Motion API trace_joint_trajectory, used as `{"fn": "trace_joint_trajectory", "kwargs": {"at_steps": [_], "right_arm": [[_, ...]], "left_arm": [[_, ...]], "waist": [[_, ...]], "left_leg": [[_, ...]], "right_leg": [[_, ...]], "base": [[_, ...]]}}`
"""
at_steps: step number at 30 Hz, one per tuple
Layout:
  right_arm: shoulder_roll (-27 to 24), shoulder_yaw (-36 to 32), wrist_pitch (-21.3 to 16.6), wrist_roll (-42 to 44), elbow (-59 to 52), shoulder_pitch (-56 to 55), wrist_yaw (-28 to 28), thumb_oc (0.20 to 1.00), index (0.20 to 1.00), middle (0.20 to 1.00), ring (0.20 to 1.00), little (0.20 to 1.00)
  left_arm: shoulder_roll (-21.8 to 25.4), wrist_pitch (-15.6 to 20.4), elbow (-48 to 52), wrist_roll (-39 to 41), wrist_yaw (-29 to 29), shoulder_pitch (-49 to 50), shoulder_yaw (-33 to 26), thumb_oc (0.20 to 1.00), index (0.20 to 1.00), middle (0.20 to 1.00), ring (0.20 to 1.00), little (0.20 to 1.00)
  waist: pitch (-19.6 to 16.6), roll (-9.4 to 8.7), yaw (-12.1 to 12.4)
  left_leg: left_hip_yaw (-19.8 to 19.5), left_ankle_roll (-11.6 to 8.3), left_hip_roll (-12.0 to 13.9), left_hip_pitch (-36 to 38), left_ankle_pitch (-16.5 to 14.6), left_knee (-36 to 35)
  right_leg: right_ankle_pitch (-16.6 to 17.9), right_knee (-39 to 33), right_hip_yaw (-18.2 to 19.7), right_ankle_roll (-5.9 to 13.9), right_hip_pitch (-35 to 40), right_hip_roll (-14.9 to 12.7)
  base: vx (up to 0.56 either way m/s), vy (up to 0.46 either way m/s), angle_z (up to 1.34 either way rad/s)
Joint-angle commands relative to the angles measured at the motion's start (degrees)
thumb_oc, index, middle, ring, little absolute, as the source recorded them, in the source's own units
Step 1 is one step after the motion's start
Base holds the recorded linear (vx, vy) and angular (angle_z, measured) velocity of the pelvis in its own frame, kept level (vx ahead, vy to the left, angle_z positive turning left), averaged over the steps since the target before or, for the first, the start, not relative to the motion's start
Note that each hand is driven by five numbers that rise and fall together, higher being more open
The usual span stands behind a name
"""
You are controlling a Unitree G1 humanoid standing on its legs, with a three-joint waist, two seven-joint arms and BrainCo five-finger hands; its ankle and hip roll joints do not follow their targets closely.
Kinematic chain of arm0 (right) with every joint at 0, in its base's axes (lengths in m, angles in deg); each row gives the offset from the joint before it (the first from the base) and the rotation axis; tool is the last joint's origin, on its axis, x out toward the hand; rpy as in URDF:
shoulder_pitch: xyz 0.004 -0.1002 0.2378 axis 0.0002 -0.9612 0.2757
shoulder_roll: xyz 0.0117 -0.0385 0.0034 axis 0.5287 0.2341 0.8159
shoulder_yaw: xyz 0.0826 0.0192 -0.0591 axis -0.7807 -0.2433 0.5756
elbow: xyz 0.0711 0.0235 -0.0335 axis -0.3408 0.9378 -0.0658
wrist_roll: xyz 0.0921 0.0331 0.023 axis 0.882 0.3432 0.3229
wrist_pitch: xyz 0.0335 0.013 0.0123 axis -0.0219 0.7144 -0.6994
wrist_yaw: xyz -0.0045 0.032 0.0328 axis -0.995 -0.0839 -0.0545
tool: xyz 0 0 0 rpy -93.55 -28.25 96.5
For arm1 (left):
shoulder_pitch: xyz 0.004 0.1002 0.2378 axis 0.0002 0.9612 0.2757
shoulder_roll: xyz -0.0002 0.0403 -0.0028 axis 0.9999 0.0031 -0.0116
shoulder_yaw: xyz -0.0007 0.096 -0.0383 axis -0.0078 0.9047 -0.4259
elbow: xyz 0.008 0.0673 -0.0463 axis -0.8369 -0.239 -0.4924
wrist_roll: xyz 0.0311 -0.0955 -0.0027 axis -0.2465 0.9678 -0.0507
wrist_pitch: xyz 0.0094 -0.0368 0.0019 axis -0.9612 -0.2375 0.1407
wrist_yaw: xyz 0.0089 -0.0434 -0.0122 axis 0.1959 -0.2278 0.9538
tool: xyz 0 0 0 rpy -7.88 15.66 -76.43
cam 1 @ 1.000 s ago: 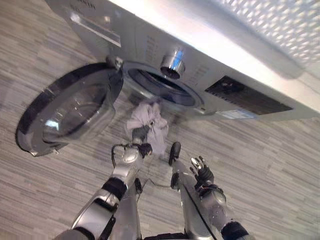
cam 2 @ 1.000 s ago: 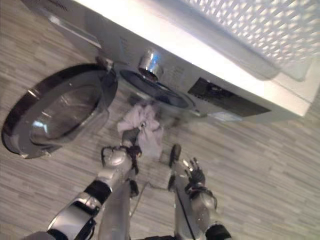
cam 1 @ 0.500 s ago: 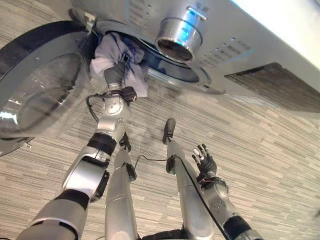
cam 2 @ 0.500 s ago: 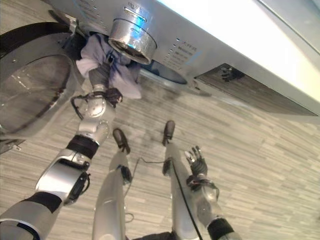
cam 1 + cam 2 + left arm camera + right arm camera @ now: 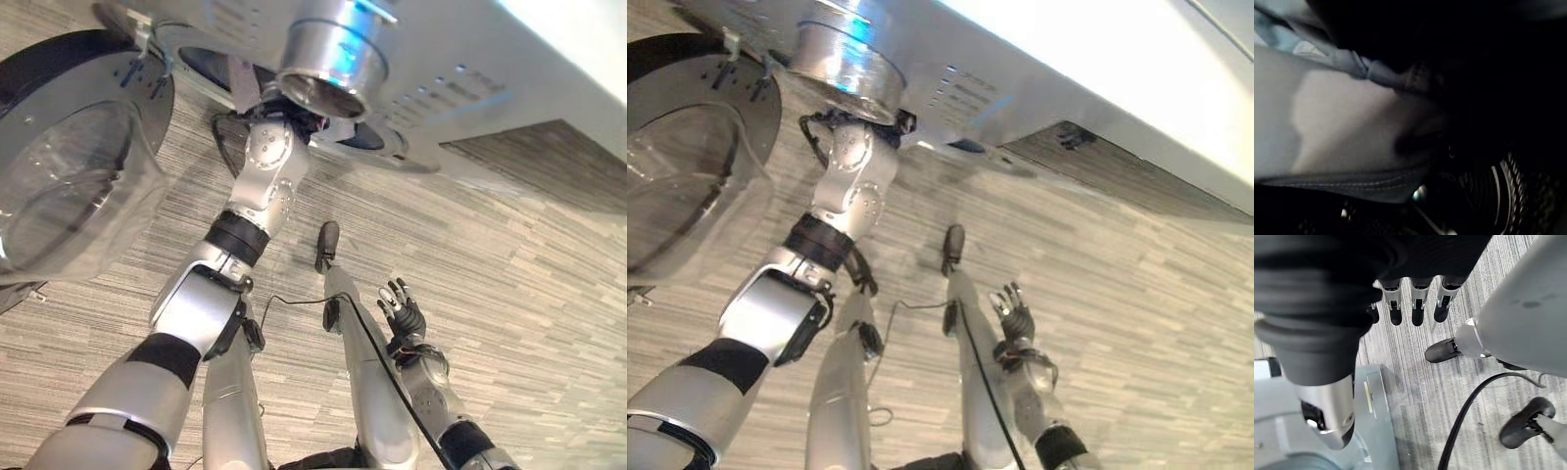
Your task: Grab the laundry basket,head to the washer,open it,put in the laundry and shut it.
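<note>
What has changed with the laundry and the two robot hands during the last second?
The left arm carried the cloth up from the floor side and pushed it through the washer opening; the left robot hand is now inside the drum, its fingers hidden. The head camera also moved closer to the washer. The door stayed open, and the right robot hand stayed open and idle over the floor.

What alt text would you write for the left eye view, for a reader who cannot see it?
The robot's left arm reaches up into the washer's round opening, below the silver dial. The washer door stands open beside it. The right hand hangs open over the wood-look floor.
</note>
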Motion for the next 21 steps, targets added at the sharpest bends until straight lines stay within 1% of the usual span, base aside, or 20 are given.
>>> {"fn": "trace_joint_trajectory", "kwargs": {"at_steps": [1,3,4,5,6,8,9,10,12,13,14,15,16,17,18,19,20,21], "right_arm": [[-5.5,-2.1,-2.3,0.1,-4.2,-3.9,-2.1,1.000,1.000,1.000,1.000,1.000],[-6.9,-3.8,-2.6,0.2,-6.3,-4.4,-2.5,1.000,1.000,1.000,1.000,1.000],[-6.9,-3.8,-2.5,0.2,-6.3,-4.4,-2.5,1.000,1.000,1.000,1.000,1.000],[-8.7,-6.2,-2.3,-0.2,-8.7,-5.7,-3.0,1.000,1.000,1.000,1.000,1.000],[-8.7,-6.3,-2.2,-0.3,-9.0,-5.6,-3.1,1.000,1.000,1.000,1.000,1.000],[-9.9,-8.4,-1.7,-0.7,-9.7,-7.2,-3.6,1.000,1.000,1.000,1.000,1.000],[-10.2,-9.3,-1.2,-1.0,-10.0,-8.2,-3.5,1.000,1.000,1.000,1.000,1.000],[-10.6,-10.3,-0.8,-1.3,-10.3,-9.2,-3.5,1.000,1.000,1.000,1.000,1.000],[-11.6,-12.0,0.2,-1.2,-10.5,-10.7,-2.8,1.000,1.000,1.000,1.000,1.000],[-12.2,-12.6,0.6,-1.0,-10.3,-11.3,-2.4,1.000,1.000,1.000,1.000,1.000],[-12.7,-13.5,1.1,-0.3,-9.9,-11.8,-1.7,1.000,1.000,1.000,1.000,1.000],[-12.7,-13.5,1.1,-0.2,-9.8,-11.6,-1.6,1.000,1.000,1.000,1.000,1.000],[-14.6,-14.4,1.7,0.7,-7.0,-11.5,1.2,1.000,1.000,1.000,1.000,1.000],[-14.4,-14.3,1.6,0.8,-6.8,-11.2,1.3,1.000,1.000,1.000,1.000,1.000],[-15.1,-14.7,1.9,0.7,-5.7,-10.9,2.2,1.000,1.000,1.000,1.000,1.000],[-15.2,-14.8,2.5,0.2,-4.7,-10.8,2.9,1.000,1.000,1.000,1.000,1.000],[-15.3,-13.8,2.9,0.1,-4.1,-10.3,3.8,1.000,1.000,1.000,1.000,1.000],[-15.2,-12.7,2.8,0.4,-3.4,-9.9,4.3,1.000,1.000,1.000,1.000,1.000]], "left_arm": [[2.3,4.7,-3.0,5.1,-1.3,-9.6,-2.2,0.200,0.200,0.200,0.200,0.200],[5.9,5.6,-4.9,11.8,-1.9,-15.5,-2.9,0.200,0.200,0.200,0.200,0.200],[6.0,5.7,-5.1,11.9,-2.1,-15.6,-2.9,0.200,0.200,0.200,0.200,0.200],[8.5,8.4,-3.9,21.3,-2.8,-24.0,-2.1,0.200,0.200,0.200,0.200,0.200],[8.6,8.5,-4.1,21.8,-3.1,-24.3,-2.0,0.200,0.200,0.200,0.200,0.200],[10.5,10.8,0.1,24.8,-3.1,-27.4,-1.3,0.200,0.200,0.200,0.200,0.200],[10.9,11.6,2.7,25.0,-3.1,-27.7,-1.2,0.200,0.200,0.200,0.200,0.200],[11.2,11.4,4.5,24.2,-2.5,-27.1,-0.9,0.200,0.200,0.200,0.200,0.200],[12.0,8.2,5.0,21.6,-2.5,-26.0,1.2,1.000,1.000,1.000,1.000,1.000],[13.0,5.7,3.6,20.1,-3.0,-25.7,3.1,1.000,1.000,1.000,1.000,1.000],[15.9,0.7,-0.8,13.8,-3.9,-26.0,6.3,1.000,1.000,1.000,1.000,1.000],[15.9,0.5,-1.0,13.7,-4.0,-26.3,6.4,1.000,1.000,1.000,1.000,1.000],[23.1,-10.6,-16.3,-14.9,-8.7,-29.7,20.3,1.000,1.000,1.000,1.000,1.000],[23.0,-10.6,-16.6,-15.1,-8.8,-30.1,20.5,1.000,1.000,1.000,1.000,1.000],[24.0,-12.4,-19.5,-22.4,-11.2,-30.3,25.0,1.000,1.000,1.000,1.000,1.000],[25.1,-13.5,-20.4,-31.8,-10.8,-31.3,29.4,1.000,1.000,1.000,1.000,1.000],[24.7,-14.8,-21.3,-39.3,-9.7,-31.5,32.5,1.000,1.000,1.000,1.000,1.000],[24.0,-15.8,-23.0,-44.9,-8.9,-31.6,34.3,1.000,1.000,1.000,1.000,1.000]], "waist": [[-4.7,3.74,-2.6],[-4.7,3.82,-3.7],[-4.7,3.83,-3.7],[-4.8,4.39,-4.7],[-4.7,4.49,-4.6],[-4.6,5.19,-4.7],[-4.7,5.50,-4.6],[-4.7,5.85,-4.3],[-5.2,6.48,-3.8],[-5.3,6.84,-3.4],[-5.5,7.33,-3.0],[-5.4,7.23,-3.1],[-5.3,8.34,-2.1],[-5.2,8.16,-2.1],[-5.1,8.54,-2.0],[-5.0,8.59,-1.8],[-4.8,8.48,-1.6],[-4.6,8.26,-1.5]], "left_leg": [[5.2,-4.44,4.7,-1.6,-2.3,0.0],[5.8,-4.30,4.8,-1.8,-2.6,0.2],[5.9,-4.30,4.8,-1.8,-2.6,0.2],[5.8,-4.03,4.7,-2.8,-3.0,0.7],[5.7,-4.02,4.8,-2.9,-3.0,0.7],[5.4,-3.89,4.7,-3.5,-3.1,1.0],[5.3,-3.84,4.7,-3.8,-3.1,1.1],[5.2,-3.75,4.8,-4.1,-3.1,1.3],[4.9,-3.61,4.8,-4.3,-2.9,1.3],[4.8,-3.62,4.8,-4.3,-2.7,1.3],[4.5,-3.72,4.8,-4.1,-2.7,1.2],[4.5,-3.69,4.8,-4.2,-2.4,1.1],[4.3,-3.86,5.0,-3.7,-1.6,0.5],[4.3,-3.84,5.0,-3.7,-1.5,0.5],[4.4,-3.90,5.1,-3.7,-1.1,0.5],[4.5,-3.92,5.3,-3.6,-1.1,0.4],[4.5,-3.95,5.4,-3.5,-1.0,0.5],[4.3,-4.00,5.5,-3.6,-1.0,0.6]], "right_leg": [[-8.4,7.0,6.0,6.12,-4.0,0.8],[-8.3,6.9,6.9,6.26,-5.0,1.5],[-8.3,6.9,6.9,6.27,-5.1,1.5],[-8.5,6.9,7.4,6.29,-6.3,2.3],[-8.5,7.0,7.4,6.28,-6.4,2.3],[-8.6,7.1,7.5,6.26,-7.1,2.8],[-8.7,7.1,7.4,6.25,-7.3,2.9],[-8.7,7.2,7.3,6.24,-7.6,3.0],[-9.0,7.5,7.1,6.04,-7.9,3.3],[-9.1,7.5,7.1,5.92,-7.9,3.4],[-9.4,7.7,6.9,5.81,-7.7,3.4],[-9.2,7.6,6.9,5.73,-7.8,3.4],[-9.5,7.8,6.5,5.37,-7.3,3.4],[-9.3,7.7,6.4,5.32,-7.3,3.4],[-9.2,7.8,6.3,5.25,-7.2,3.5],[-9.2,7.8,6.2,5.23,-7.1,3.4],[-9.1,7.8,6.1,5.16,-7.0,3.4],[-9.1,7.8,6.0,5.09,-7.0,3.4]], "base": [[0.06,0.026,-0.30],[0.05,0.003,-0.21],[0.09,-0.046,-0.16],[0.07,-0.038,-0.16],[0.09,-0.050,-0.14],[0.04,-0.023,-0.09],[0.04,-0.030,-0.07],[0.03,-0.040,-0.05],[0.02,-0.043,-0.04],[0.02,-0.034,-0.03],[0.00,0.000,0.00],[0.00,0.000,0.00],[0.00,0.000,0.00],[0.00,0.000,0.00],[-0.02,0.004,0.06],[-0.03,-0.004,0.05],[0.00,0.000,0.00],[0.00,0.000,0.00]]}}
